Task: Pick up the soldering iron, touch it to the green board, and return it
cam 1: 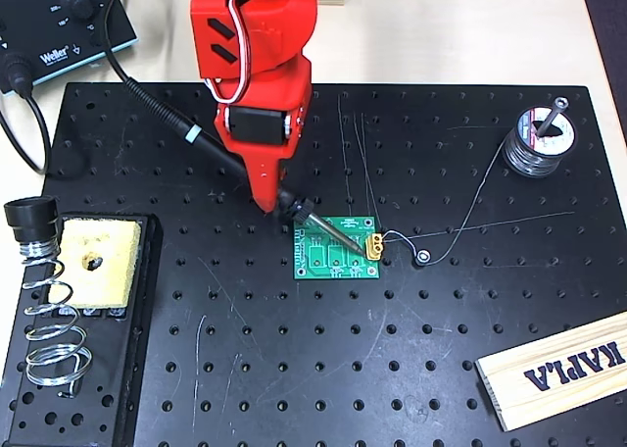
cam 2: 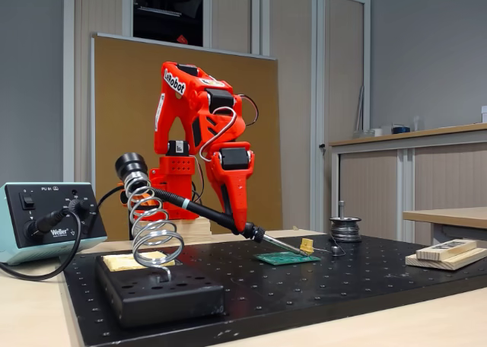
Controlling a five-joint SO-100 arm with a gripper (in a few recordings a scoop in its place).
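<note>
My red gripper (cam 1: 271, 200) (cam 2: 240, 224) is shut on the soldering iron (cam 1: 201, 140) (cam 2: 199, 209), holding it just behind its flared black collar. The iron slants down to the right in both views. Its thin metal tip rests on the green board (cam 1: 328, 256) (cam 2: 285, 259), close to the yellow connector (cam 1: 374, 244) (cam 2: 307, 246) at the board's right edge. The board lies flat near the middle of the black perforated board (cam 1: 294, 369) (cam 2: 319, 286). The iron's black cable runs back up-left toward the station.
The silver coil-spring stand (cam 1: 49, 320) (cam 2: 152, 233) with a yellow sponge (cam 1: 98, 261) sits at the left. The Weller station (cam 1: 59, 25) (cam 2: 42, 218) is behind it. A solder spool (cam 1: 537, 141) (cam 2: 345, 229) and its trailing wire stand at the right, a wooden KAPLA block (cam 1: 558, 369) (cam 2: 449, 252) at the front right.
</note>
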